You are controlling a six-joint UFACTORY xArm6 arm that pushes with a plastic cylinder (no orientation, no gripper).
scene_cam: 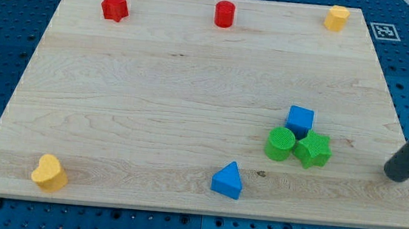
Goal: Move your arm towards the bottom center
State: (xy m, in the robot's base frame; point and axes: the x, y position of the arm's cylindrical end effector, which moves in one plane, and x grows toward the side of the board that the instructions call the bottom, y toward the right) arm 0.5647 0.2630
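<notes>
My rod comes in from the view's right edge and its tip (394,174) rests on the wooden board (153,110) near the right edge, low down. The tip is to the right of a cluster of three blocks: a blue cube (300,120), a green cylinder (281,143) and a green star (313,150), which touch each other. A blue triangle (227,181) lies near the bottom centre, well to the left of the tip. The tip touches no block.
A red star (114,6), a red cylinder (224,14) and a yellow hexagonal block (336,18) stand along the view's top. A yellow heart (49,173) lies at the bottom left corner. A blue pegboard table surrounds the board.
</notes>
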